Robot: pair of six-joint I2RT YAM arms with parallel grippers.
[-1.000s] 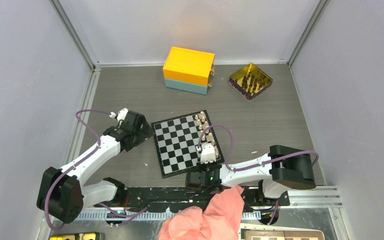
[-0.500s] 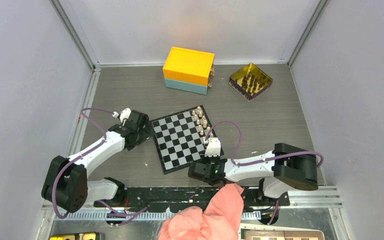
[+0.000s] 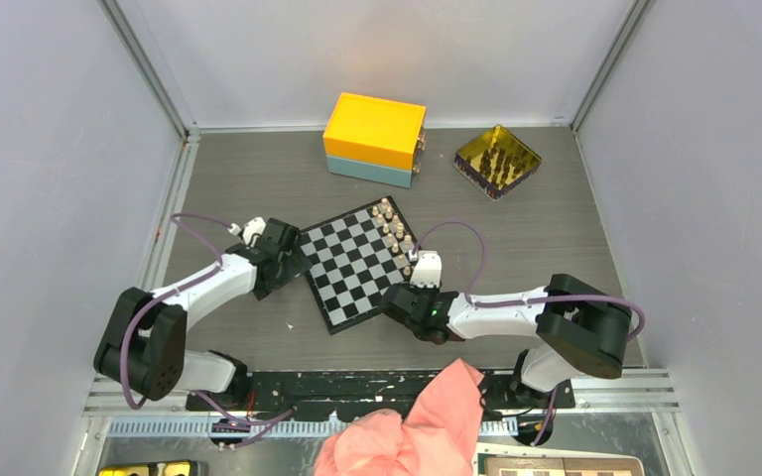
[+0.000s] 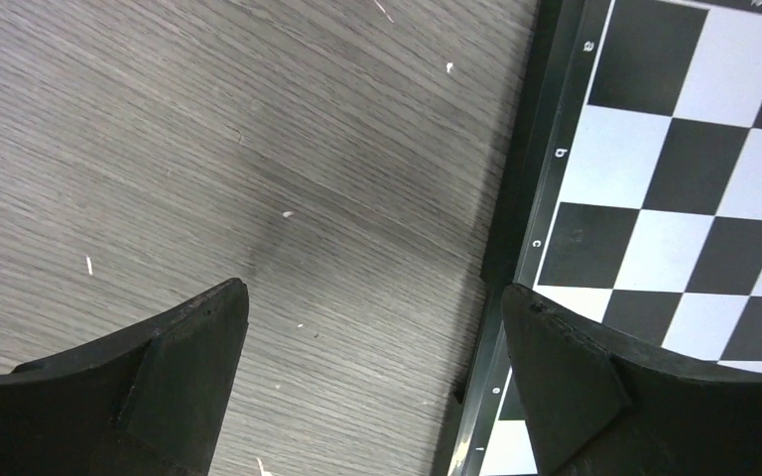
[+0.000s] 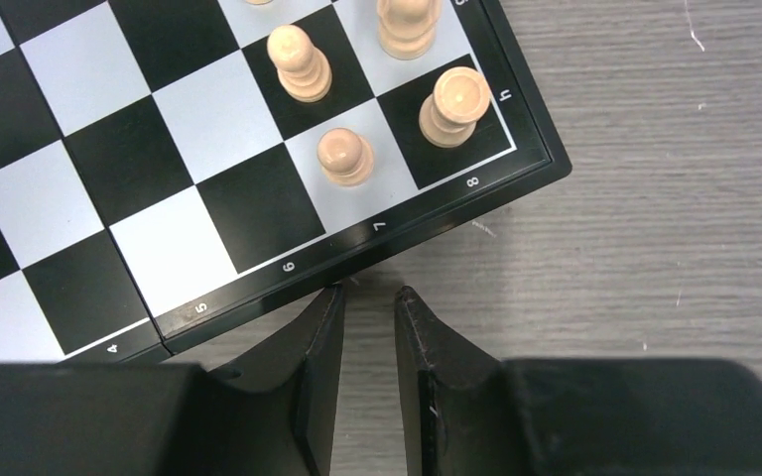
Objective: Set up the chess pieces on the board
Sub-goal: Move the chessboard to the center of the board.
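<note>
Grey wood-grain surface (image 3: 258,188) between pale walls. At centre, skewed, the board (image 3: 352,268), with light chess pieces (image 3: 395,233) ranked along its right edge only. Dark-looking men apparently in a gold tin (image 3: 497,161), well apart. At the board's left border, left tool (image 4: 372,307) spread wide, empty. At its near corner, right tool (image 5: 369,297) pinched nearly closed, empty. Probably about half remaining.
</note>
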